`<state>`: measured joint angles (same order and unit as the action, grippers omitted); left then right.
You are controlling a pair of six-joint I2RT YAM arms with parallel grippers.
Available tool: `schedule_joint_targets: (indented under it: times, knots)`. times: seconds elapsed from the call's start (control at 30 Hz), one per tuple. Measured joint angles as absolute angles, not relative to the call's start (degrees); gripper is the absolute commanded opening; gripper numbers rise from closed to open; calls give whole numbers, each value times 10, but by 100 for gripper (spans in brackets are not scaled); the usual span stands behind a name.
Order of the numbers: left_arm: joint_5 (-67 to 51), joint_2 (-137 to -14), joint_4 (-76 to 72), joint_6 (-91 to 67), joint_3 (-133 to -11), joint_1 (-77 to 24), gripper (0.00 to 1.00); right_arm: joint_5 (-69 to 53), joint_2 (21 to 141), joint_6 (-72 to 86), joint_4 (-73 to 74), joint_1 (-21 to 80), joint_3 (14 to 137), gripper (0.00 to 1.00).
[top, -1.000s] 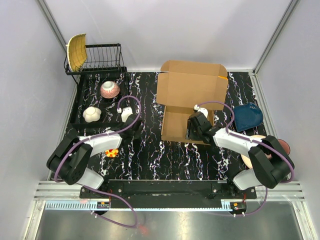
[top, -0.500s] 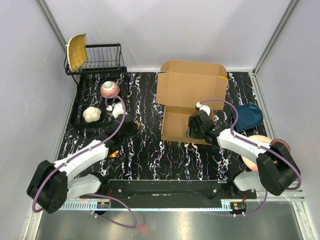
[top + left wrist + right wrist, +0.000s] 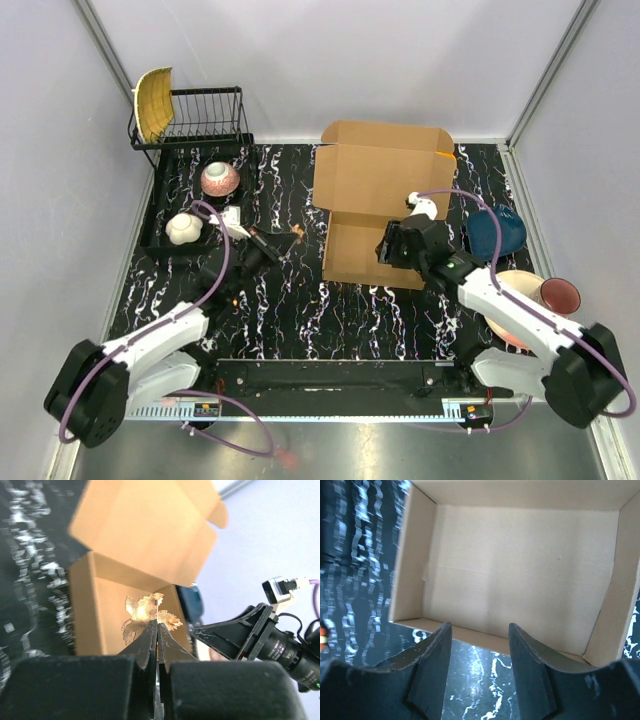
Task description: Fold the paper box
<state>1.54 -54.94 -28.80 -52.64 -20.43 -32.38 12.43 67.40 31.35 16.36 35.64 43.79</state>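
On the surface [image 3: 300, 300], right of centre towards the back, sits the box [image 3: 380, 190]: plain brown cardboard, tray empty, lid flap open at the back, not yet folded shut. The right pincer [image 3: 480, 626] hangs wide over its near wall, probably to work that wall. The left pincer [image 3: 157, 626], well apart, pinches a leaf-like scrap [image 3: 145, 611].

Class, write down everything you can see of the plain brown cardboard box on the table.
The plain brown corrugated cardboard box is unmarked and open. Its shallow tray has low upright walls and is bare inside. The large creased lid flap is opened back on the far side, with a small tab at one corner. The box rests on the black marbled table, right of centre. The right gripper, jaws open, hangs over its near wall; contact cannot be told.
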Motion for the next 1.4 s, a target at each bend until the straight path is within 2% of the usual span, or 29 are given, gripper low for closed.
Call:
schedule_joint_targets:
  times: [0.1, 0.23, 0.37, 0.43, 0.6, 0.67, 0.7, 0.73, 0.97, 1.17, 1.4]
  knots:
    - [-32, -608, -414, -559, -201, -324, 0, 126, 619, 314, 167, 356, 449, 56]
    - [-107, -761, -596, -640, -227, -327, 0, 129, 565, 315, 190, 356, 495, 56]
    - [-180, -956, -664, -742, -342, -346, 1, 141, 512, 308, 216, 357, 547, 56]
    - [-198, -999, -666, -761, -380, -363, 3, 148, 494, 302, 229, 357, 562, 56]
    - [-246, -1055, -693, -802, -469, -406, 9, 171, 473, 286, 256, 357, 573, 56]
    - [-254, -1080, -707, -815, -504, -409, 18, 174, 473, 283, 264, 357, 570, 56]
    - [-258, -1095, -712, -823, -520, -409, 26, 175, 473, 282, 267, 357, 566, 56]
    - [-259, -1105, -714, -827, -529, -409, 27, 175, 473, 282, 270, 357, 563, 57]
    - [-265, -1158, -719, -848, -539, -404, 23, 182, 473, 274, 288, 357, 550, 57]
    - [-265, -1160, -720, -847, -524, -400, 15, 190, 472, 271, 288, 358, 533, 58]
    - [-274, -1144, -719, -846, -501, -398, 14, 187, 472, 278, 276, 358, 493, 61]
